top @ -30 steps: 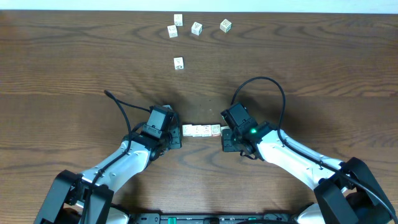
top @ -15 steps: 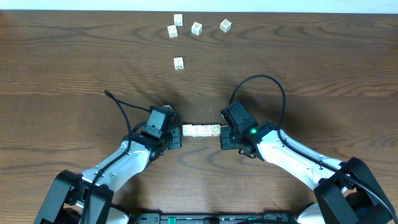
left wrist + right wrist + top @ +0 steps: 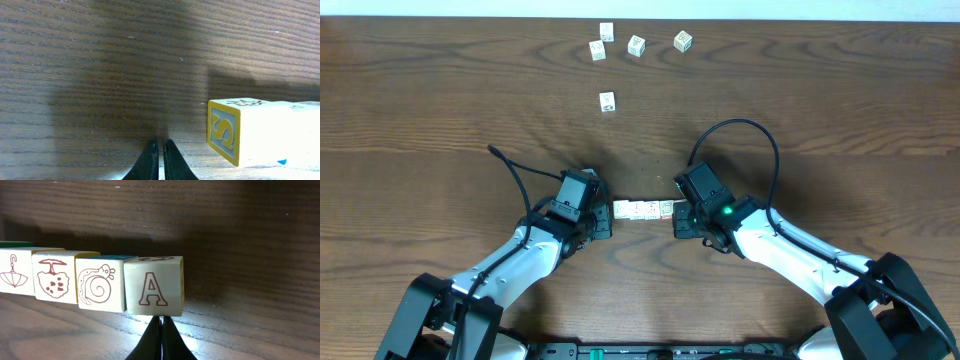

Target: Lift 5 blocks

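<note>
At the left we see the left claw (image 3: pixel 608 212) closed, its two fingers pressed together with nothing between them. In its wrist view the tips (image 3: pixel 160 150) sit low over the wooden surface (image 3: pixel 820 100). The yellow-edged S face of the end block (image 3: pixel 222 131) is just to their right, and we cannot tell whether they touch it.

Next comes the row of blocks (image 3: pixel 642 210), laid end to end between the two claws near the robot. The right wrist view shows an umbrella block (image 3: pixel 15 272), a mushroom block (image 3: pixel 54 277), a snail block (image 3: pixel 100 287) and an A block (image 3: pixel 152 287) touching side by side. The row is resting on the surface.

At the row's right end the right claw (image 3: pixel 678 216) is likewise closed on nothing. Its joined tips (image 3: pixel 161 330) meet the lower edge of the A block.

Well apart, at the far edge, lie a lone block (image 3: pixel 607 101) and four scattered blocks (image 3: pixel 636 45).
</note>
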